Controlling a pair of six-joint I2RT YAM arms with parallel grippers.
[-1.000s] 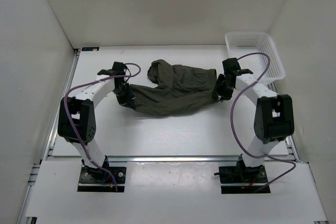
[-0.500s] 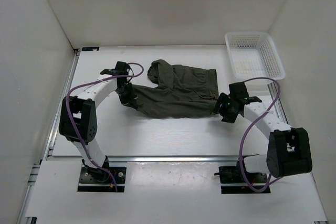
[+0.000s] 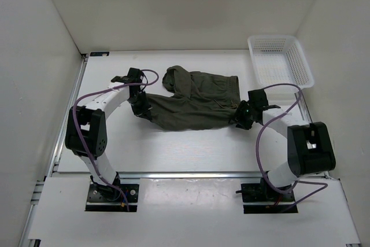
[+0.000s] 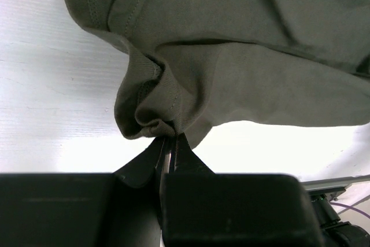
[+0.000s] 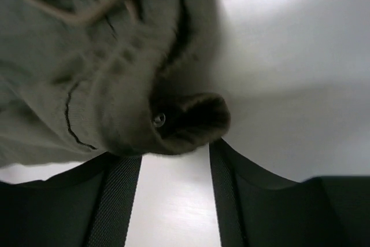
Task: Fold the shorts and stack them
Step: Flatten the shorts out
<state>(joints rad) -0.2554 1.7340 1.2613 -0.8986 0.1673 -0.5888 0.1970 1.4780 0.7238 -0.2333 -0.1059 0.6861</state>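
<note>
The dark olive shorts (image 3: 193,105) lie crumpled across the middle of the white table. My left gripper (image 3: 141,107) is shut on their left edge; in the left wrist view a bunched hem of the shorts (image 4: 151,121) is pinched at the tips of this gripper (image 4: 169,140). My right gripper (image 3: 240,116) sits at the shorts' right edge. In the right wrist view its jaws stand apart (image 5: 172,155), with a rolled waistband corner (image 5: 185,122) just ahead of the tips. The tan drawstring (image 5: 69,15) lies blurred across the fabric above.
A white mesh basket (image 3: 306,70) stands at the back right corner of the table. White walls close in the table on the left, back and right. Purple cables loop off both arms.
The right arm swung off the shorts' right edge toward the near right, then came back to that edge, its jaws opening wider and then narrowing. The left gripper stayed shut on the left edge.
</note>
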